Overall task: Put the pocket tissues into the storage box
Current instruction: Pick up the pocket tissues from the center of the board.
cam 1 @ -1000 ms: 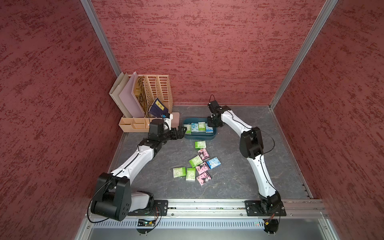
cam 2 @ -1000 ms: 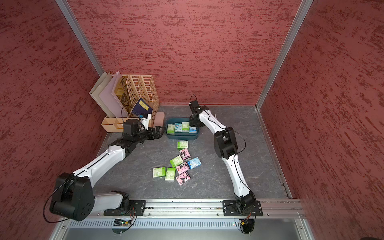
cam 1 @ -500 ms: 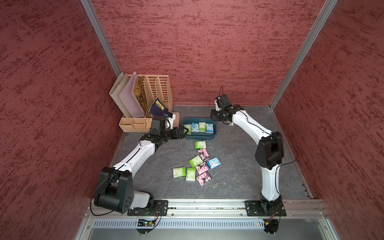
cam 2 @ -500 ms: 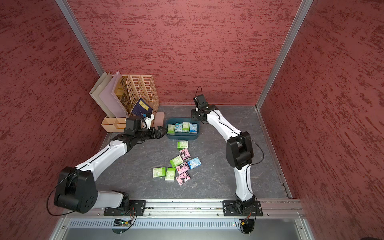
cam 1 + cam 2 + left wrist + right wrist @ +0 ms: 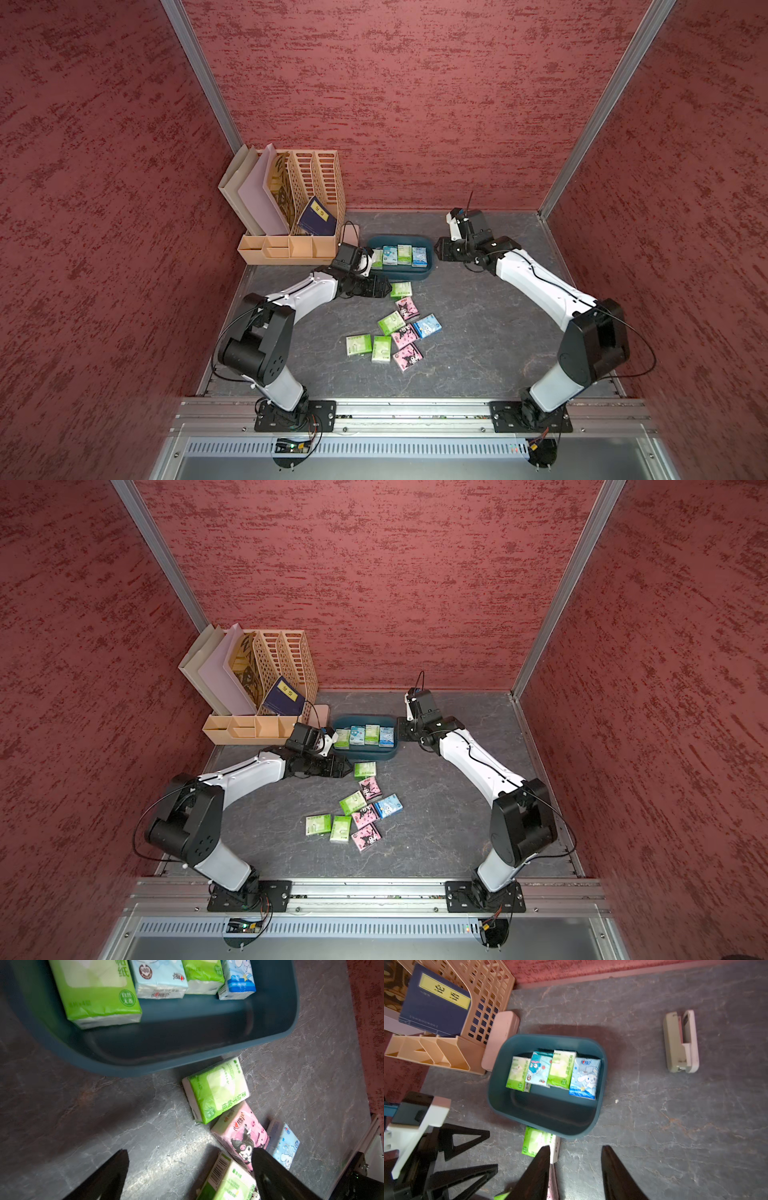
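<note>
The teal storage box (image 5: pixel 407 275) (image 5: pixel 368 754) stands at the back, with several pocket tissues (image 5: pixel 398 254) side by side against its far wall. Several more packets (image 5: pixel 404 336) lie loose on the floor in front of it. My left gripper (image 5: pixel 386 289) (image 5: pixel 190 1151) hangs open low over the floor, just left of the green packet (image 5: pixel 401 289) (image 5: pixel 218 1091) nearest the box. A barcoded green packet (image 5: pixel 225 1178) lies close to one finger. My right gripper (image 5: pixel 441 249) (image 5: pixel 576 1147) stands open and empty beside the box's right end.
A beige slotted file organiser (image 5: pixel 309 195) with a dark blue book fills the back left corner. A slim pink case (image 5: pixel 500 1039) lies between it and the box. A beige stapler-like object (image 5: pixel 681 1043) sits to the box's right. Red walls enclose the floor.
My right gripper has opened and risen from the box's right end. The left gripper has swung from the box's left end toward the loose packets.
</note>
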Robot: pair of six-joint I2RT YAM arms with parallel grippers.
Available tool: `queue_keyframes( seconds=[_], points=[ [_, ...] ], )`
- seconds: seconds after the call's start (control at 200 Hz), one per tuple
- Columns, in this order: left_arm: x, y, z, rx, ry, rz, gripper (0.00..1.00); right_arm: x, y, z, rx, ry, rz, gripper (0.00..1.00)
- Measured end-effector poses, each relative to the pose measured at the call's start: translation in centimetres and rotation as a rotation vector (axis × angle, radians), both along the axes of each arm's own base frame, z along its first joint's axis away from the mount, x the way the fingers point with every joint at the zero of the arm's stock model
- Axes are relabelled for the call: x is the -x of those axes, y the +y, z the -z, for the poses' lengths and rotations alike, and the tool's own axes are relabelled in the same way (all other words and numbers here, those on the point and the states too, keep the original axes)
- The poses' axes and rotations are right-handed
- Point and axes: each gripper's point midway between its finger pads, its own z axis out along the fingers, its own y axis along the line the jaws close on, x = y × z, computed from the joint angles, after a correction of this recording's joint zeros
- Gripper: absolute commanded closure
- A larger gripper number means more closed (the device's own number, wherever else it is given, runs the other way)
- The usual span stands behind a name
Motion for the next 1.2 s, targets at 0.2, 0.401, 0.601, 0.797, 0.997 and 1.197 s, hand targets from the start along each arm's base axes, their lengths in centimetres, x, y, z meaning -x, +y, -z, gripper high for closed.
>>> queue_keyframes(
  seconds=[0.2,0.401,0.601,0.797,0.997,1.197],
  points=[
    [-0.9,-1.5,1.3,-0.033,0.025,-0.001,0.05,0.7,-0.3,0.9,-0.003,0.020,-0.006,0.56],
    [-1.4,-2.5,1.9,-0.067,0.041,0.001,0.06,0.7,-0.6,-0.5,-0.025,-0.010,-0.004,0.55],
    [-1.8,-3.3,2.7,-0.097,0.061,0.007,0.11,0.8,-1.6,-0.8,-0.034,-0.016,0.013,0.55],
    [-1.5,-4.0,3.7,-0.127,0.088,0.025,0.20,1.0,-2.5,-1.2,-0.041,-0.021,0.024,0.55],
    [-1.5,-4.1,4.3,-0.143,0.108,0.022,0.37,1.2,-2.8,-1.5,-0.044,-0.027,0.025,0.55],
    [-2.3,-4.6,3.9,-0.136,0.100,0.021,0.55,1.5,-3.0,-1.4,-0.040,-0.025,0.023,0.55]
  ],
)
